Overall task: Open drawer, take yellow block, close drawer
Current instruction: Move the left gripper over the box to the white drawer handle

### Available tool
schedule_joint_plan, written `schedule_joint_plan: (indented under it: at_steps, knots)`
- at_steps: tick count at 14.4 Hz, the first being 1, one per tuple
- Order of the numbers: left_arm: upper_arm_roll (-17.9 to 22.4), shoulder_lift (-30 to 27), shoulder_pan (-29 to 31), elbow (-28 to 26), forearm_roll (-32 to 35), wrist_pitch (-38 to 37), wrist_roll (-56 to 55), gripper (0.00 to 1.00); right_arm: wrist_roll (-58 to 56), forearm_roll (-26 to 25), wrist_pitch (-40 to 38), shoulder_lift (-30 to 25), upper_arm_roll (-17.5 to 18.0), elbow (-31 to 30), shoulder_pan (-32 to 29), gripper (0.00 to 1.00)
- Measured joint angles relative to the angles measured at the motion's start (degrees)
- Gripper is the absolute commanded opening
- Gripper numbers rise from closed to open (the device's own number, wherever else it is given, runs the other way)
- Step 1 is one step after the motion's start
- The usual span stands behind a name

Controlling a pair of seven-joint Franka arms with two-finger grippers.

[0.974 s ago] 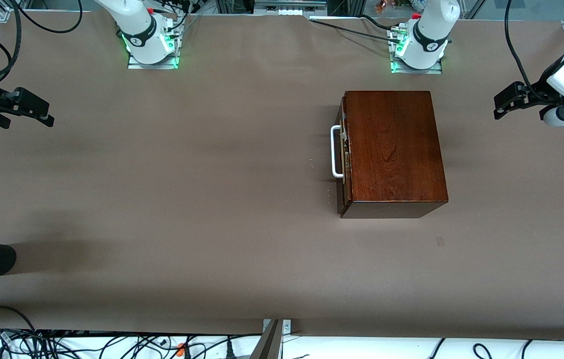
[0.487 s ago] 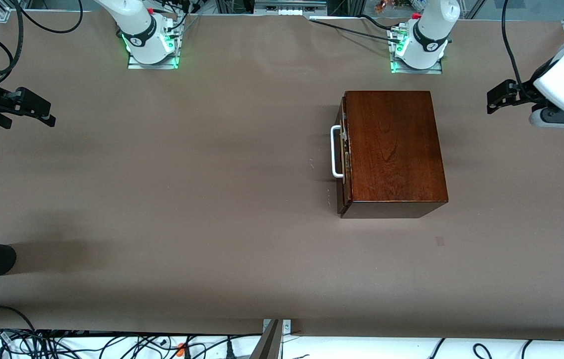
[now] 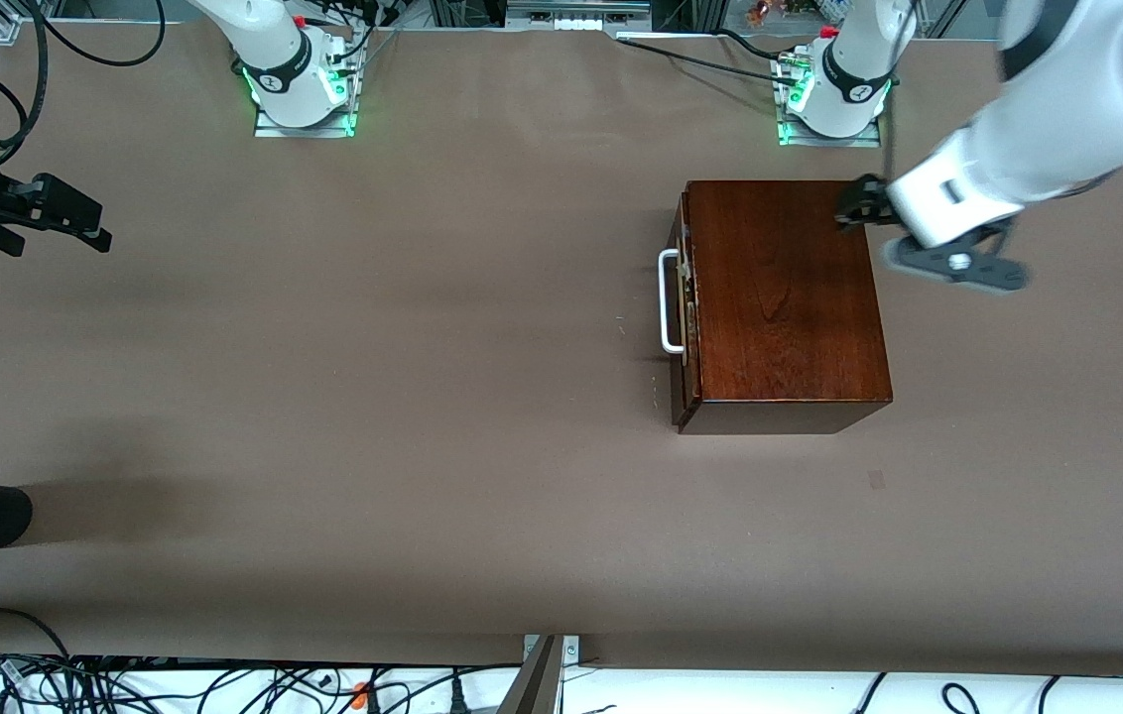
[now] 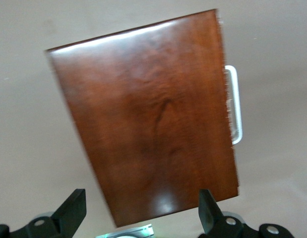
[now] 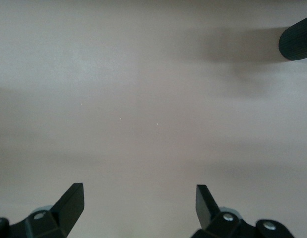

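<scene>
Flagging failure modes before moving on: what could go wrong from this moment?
The left end effector hangs open above the wooden box, away from the white handle, so a hasty descent could strike the lid. The drawer looks shut, so the yellow block is unseen. The right end effector waits, open.

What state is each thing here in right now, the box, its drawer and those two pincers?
Wooden box: upright on the table, nothing on top.
Drawer: shut, white handle untouched.
Left pincer: open, over the box's top.
Right pincer: open, waiting at the right arm's end of the table.
</scene>
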Motion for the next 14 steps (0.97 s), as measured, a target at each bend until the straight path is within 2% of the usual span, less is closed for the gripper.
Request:
schedule_joint_plan:
  at_steps: [3, 5, 7, 10, 14]
  knots:
    - [-6.8, 3.7, -0.4, 0.0, 0.0, 2.1, -4.8, 1.00, 0.0, 0.0, 0.0, 0.0, 0.0, 0.0, 0.0, 1.00]
    - [-9.0, 6.8, -1.2, 0.0, 0.0, 2.2, -6.0, 1.00, 0.0, 0.0, 0.0, 0.0, 0.0, 0.0, 0.0, 1.00]
    - [-9.4, 10.1, -3.0, -0.1, 0.0, 2.8, -7.6, 1.00, 0.0, 0.0, 0.0, 0.0, 0.0, 0.0, 0.0, 1.00]
    - [-9.5, 14.4, -6.4, -0.1, 0.0, 8.0, -12.6, 1.00, 0.0, 0.0, 0.0, 0.0, 0.0, 0.1, 0.0, 1.00]
    - [-9.5, 17.2, -11.3, -0.1, 2.7, 13.5, -18.6, 1.00, 0.0, 0.0, 0.5, 0.0, 0.0, 0.1, 0.0, 1.00]
